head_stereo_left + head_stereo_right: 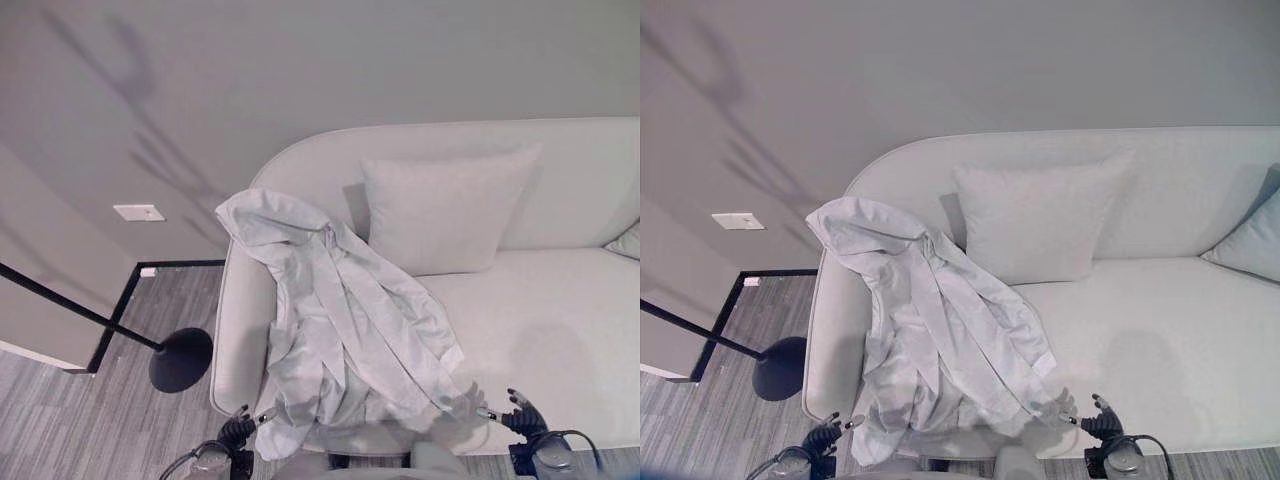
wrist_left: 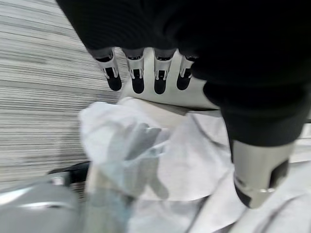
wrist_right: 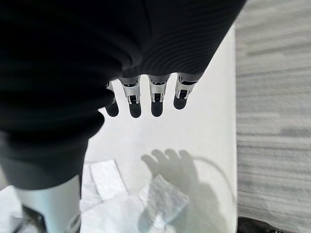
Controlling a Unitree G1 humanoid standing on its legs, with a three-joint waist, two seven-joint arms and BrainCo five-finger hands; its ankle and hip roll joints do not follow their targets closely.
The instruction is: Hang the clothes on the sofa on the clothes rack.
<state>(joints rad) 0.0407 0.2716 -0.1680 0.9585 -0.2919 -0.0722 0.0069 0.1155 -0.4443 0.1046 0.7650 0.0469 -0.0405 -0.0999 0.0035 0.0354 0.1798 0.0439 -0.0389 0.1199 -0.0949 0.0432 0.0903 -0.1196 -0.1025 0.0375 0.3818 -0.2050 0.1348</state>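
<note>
Two hands sit low in the head views, and neither has hold of anything: your left hand (image 1: 232, 432) shows at the bottom left of centre, just beside the lower hem of the garment, and your right hand (image 1: 520, 418) at the bottom right, over the bare seat cushion beyond the trailing sleeve end. In each wrist view the fingers (image 2: 137, 77) hang straight and spread, thumb apart, so both hands are wide and empty. The pale jacket (image 1: 335, 320) is the thing you are after; it lies draped over the sofa (image 1: 560, 320) at its left end, hood up on the armrest near the upper left of the cushion area, body and sleeves spilling down toward the front edge. That spread looks like why the hands flank it, one per side, ready to gather cloth from both ends. A square pillow (image 1: 445, 210) leans on the backrest just right of the jacket, touching or nearly so. The clothes rack (image 1: 150, 345) shows as a dark bar and round base on the floor at the left of the frame, apart from the sofa arm, so hanging is not yet begun.
</note>
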